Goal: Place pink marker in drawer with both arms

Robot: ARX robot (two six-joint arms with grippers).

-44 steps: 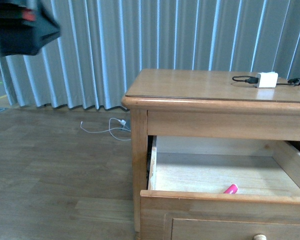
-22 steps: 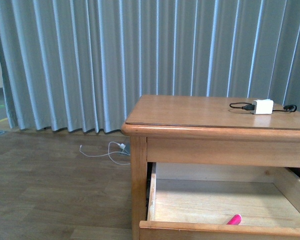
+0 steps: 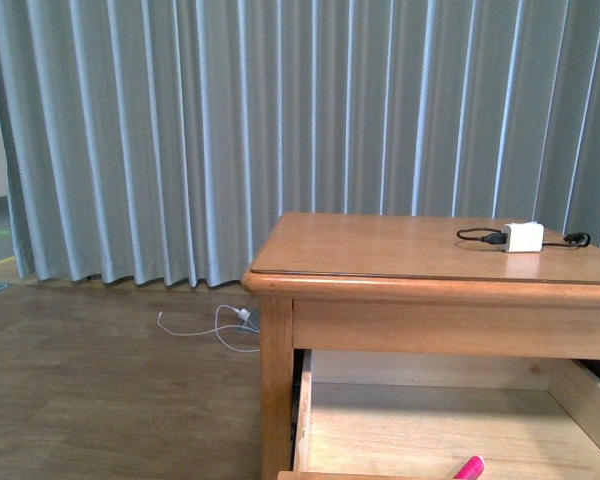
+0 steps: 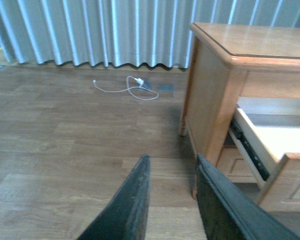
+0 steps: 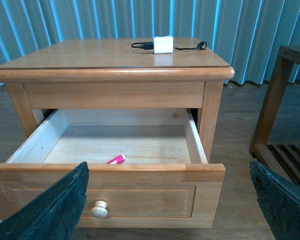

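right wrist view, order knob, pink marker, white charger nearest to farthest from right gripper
1. knob, on the drawer front, nearest the right gripper.
2. pink marker, inside the drawer.
3. white charger, back on the dresser top.

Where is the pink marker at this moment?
In the right wrist view, the pink marker lies in the open drawer, on its floor just behind the front panel, about midway across.

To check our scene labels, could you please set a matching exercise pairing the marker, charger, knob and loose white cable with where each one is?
Things:
1. marker
2. charger
3. knob
4. white cable

Places:
A. on the floor
B. on the dresser top
C. inside the drawer
D. on the drawer's front

Pairs: 1-C, 2-B, 3-D, 4-A.
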